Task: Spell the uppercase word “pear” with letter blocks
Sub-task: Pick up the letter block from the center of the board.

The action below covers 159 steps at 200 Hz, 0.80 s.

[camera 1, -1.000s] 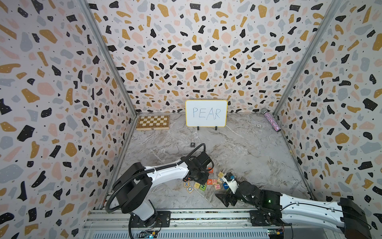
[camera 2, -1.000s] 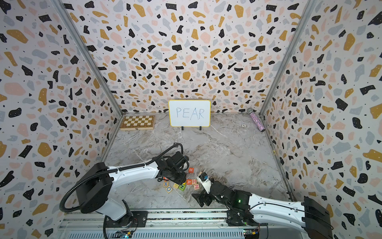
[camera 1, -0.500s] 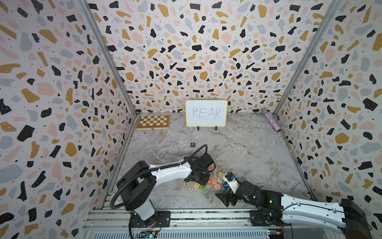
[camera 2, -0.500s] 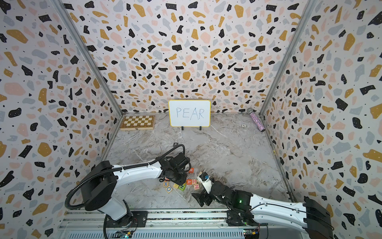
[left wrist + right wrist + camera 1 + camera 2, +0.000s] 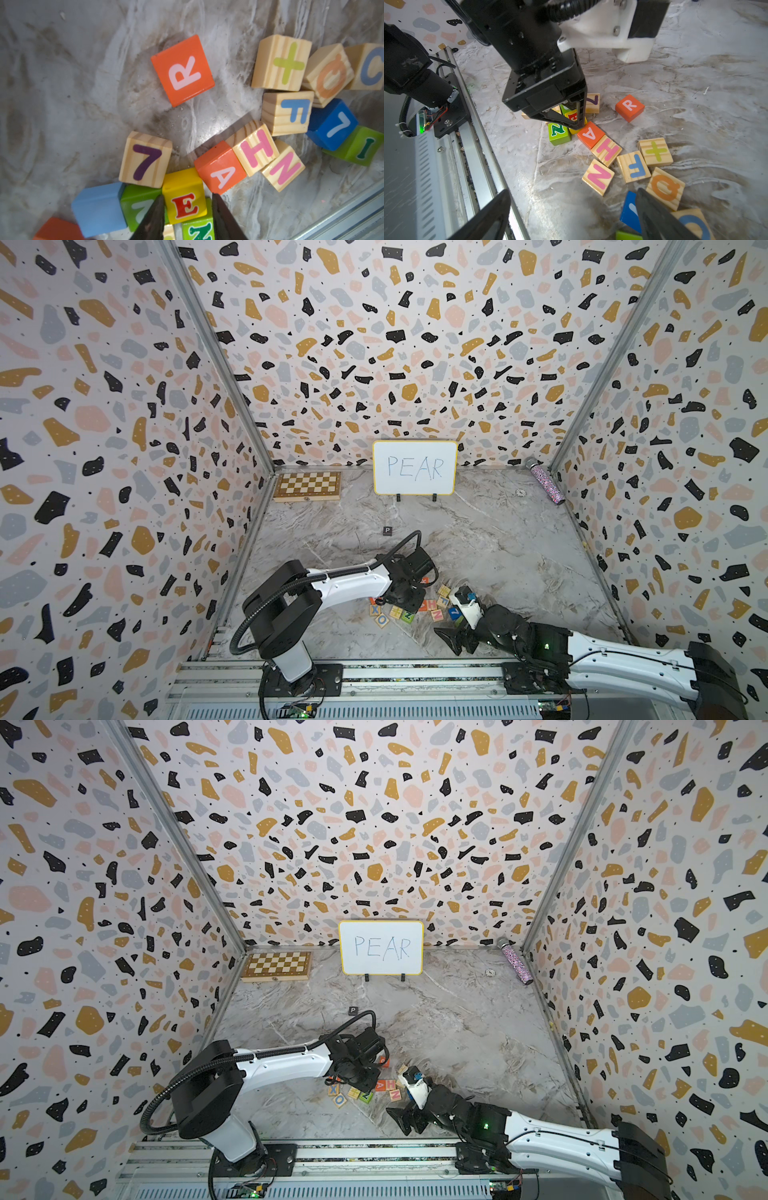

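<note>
While the left gripper (image 5: pixel 187 195) holds its two dark fingers part open over the yellow E block (image 5: pixel 185 199), the orange A block (image 5: pixel 220 168) sits against that cube's corner just beside one fingertip, and the orange R block (image 5: pixel 182 70) lies apart, out ahead of the jaws. Well beyond this gripper, toward the whiteboard (image 5: pixel 414 467), the black P block (image 5: pixel 387 531) stands alone. Off to its right, the right gripper (image 5: pixel 572 192) hangs low with jaws spread wide and nothing between them, the wooden N block (image 5: pixel 598 176) and other cubes just ahead of its tips
</note>
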Each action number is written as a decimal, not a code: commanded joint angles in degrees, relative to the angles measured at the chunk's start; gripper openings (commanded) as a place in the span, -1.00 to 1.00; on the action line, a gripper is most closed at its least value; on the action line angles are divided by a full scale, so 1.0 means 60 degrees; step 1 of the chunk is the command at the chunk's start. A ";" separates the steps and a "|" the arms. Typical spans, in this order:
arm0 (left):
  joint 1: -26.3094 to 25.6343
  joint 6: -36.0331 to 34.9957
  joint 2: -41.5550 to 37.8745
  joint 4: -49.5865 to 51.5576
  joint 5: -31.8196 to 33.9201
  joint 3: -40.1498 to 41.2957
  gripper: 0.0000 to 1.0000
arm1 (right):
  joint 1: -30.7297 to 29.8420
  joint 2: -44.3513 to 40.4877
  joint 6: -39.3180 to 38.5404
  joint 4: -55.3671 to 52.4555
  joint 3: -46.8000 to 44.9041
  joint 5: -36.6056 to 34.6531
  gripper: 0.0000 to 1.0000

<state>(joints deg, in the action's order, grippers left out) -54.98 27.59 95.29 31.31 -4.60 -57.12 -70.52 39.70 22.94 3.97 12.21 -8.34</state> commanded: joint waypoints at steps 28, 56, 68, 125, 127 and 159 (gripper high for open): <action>-0.0056 0.0135 0.0306 0.0383 0.0235 -0.0308 -0.28 | -0.0053 -0.0214 0.0048 -0.0127 -0.0082 -0.0104 0.88; -0.0051 0.0121 0.0178 0.0603 0.0392 -0.0367 -0.35 | -0.0053 -0.0227 0.0045 -0.0127 -0.0075 -0.0105 0.88; -0.0050 0.0118 0.0159 0.0707 0.0486 -0.0382 -0.36 | -0.0053 -0.0230 0.0045 -0.0121 -0.0078 -0.0104 0.88; -0.0065 0.0398 0.0245 0.0888 0.0609 -0.0301 -0.26 | -0.0054 -0.0269 0.0049 -0.0120 -0.0085 -0.0099 0.88; -0.0072 0.0404 0.0258 0.0878 0.0607 -0.0299 -0.26 | -0.0053 -0.0262 0.0045 -0.0119 -0.0086 -0.0103 0.88; -0.0083 0.0421 0.0334 0.0892 0.0620 -0.0294 -0.26 | -0.0054 -0.0275 0.0055 -0.0119 -0.0083 -0.0104 0.88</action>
<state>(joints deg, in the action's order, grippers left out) -55.16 29.39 96.25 33.41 -2.17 -58.24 -70.52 38.83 22.94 3.95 12.14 -8.43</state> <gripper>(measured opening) 0.368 0.939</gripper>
